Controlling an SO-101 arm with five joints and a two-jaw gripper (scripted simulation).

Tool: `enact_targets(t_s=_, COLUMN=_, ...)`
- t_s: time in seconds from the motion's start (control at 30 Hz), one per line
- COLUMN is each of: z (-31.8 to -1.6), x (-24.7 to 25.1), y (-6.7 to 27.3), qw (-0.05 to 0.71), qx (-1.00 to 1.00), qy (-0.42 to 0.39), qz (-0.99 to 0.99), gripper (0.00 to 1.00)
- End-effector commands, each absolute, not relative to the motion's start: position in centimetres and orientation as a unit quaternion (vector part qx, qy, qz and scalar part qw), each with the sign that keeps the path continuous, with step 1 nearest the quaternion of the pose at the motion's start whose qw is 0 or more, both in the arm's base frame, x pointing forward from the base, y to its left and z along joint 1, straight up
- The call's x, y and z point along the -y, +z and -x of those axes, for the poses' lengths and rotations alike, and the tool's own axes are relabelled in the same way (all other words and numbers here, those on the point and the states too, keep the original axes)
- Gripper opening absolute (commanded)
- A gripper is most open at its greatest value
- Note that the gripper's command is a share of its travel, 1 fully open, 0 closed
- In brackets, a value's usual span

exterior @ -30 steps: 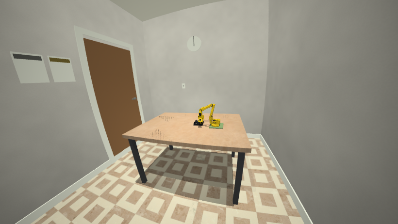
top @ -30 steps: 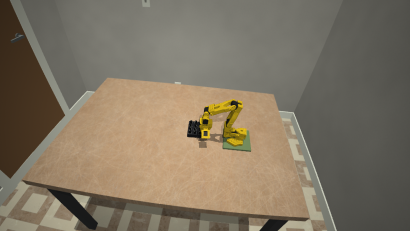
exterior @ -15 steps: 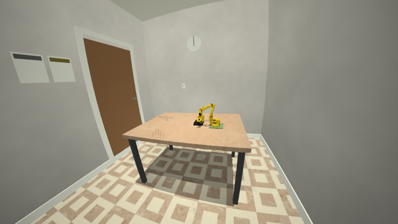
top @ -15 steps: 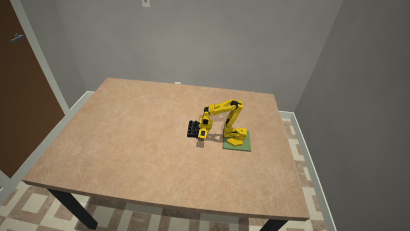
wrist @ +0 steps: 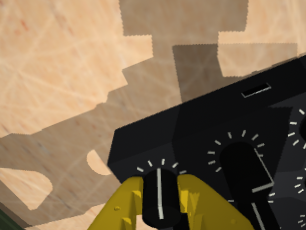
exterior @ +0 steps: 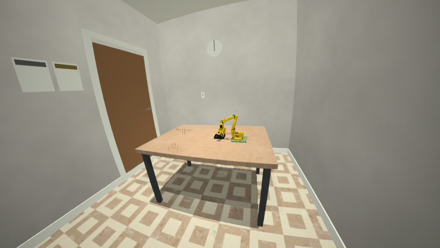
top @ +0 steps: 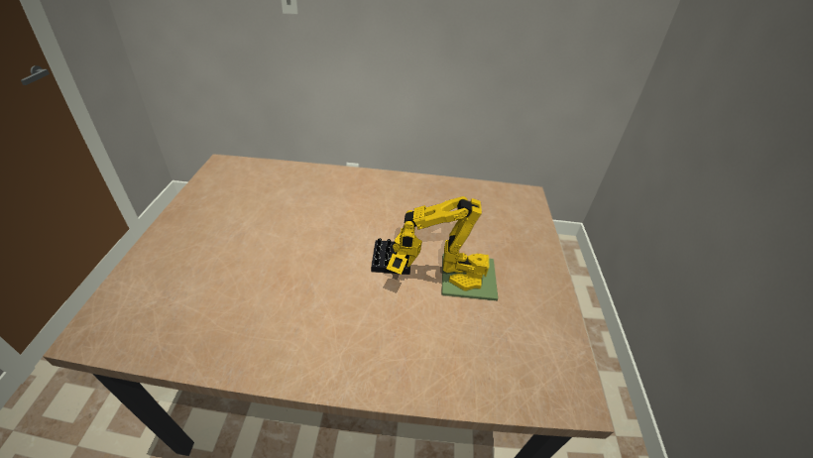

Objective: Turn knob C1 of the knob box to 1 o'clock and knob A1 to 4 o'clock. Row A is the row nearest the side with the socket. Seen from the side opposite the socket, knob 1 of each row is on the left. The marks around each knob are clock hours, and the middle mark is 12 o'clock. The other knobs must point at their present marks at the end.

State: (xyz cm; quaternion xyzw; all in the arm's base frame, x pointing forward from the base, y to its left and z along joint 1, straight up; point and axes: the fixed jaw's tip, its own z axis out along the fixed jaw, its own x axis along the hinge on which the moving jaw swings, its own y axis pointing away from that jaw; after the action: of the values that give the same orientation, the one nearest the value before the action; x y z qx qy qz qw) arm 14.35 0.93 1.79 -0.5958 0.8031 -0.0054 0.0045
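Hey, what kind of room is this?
Probably a small plain indoor room: a brown door, a wall clock, and one wooden table on a tiled floor.

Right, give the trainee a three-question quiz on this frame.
1. True or false: the gripper is shut on a corner knob of the knob box.
2. The arm's base stands on a plate of which colour? A) red B) green C) blue
3. Fill in: the slot-shaped socket lies on the box edge ____ to the fingers.

Key: 1 true; 2 B; 3 nearest.
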Motion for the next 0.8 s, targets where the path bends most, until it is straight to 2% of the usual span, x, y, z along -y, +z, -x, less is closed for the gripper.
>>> enact_targets(t_s=0.0, z=-14.29, x=-0.93, y=1.73, qw=0.0, qx=-0.825, qy=0.0, qz=0.565, gripper=0.01)
enact_targets(t_s=0.77, z=-14.4, x=-1.11, y=1.73, qw=0.0, qx=-0.914, qy=0.0, qz=0.405, gripper=0.01)
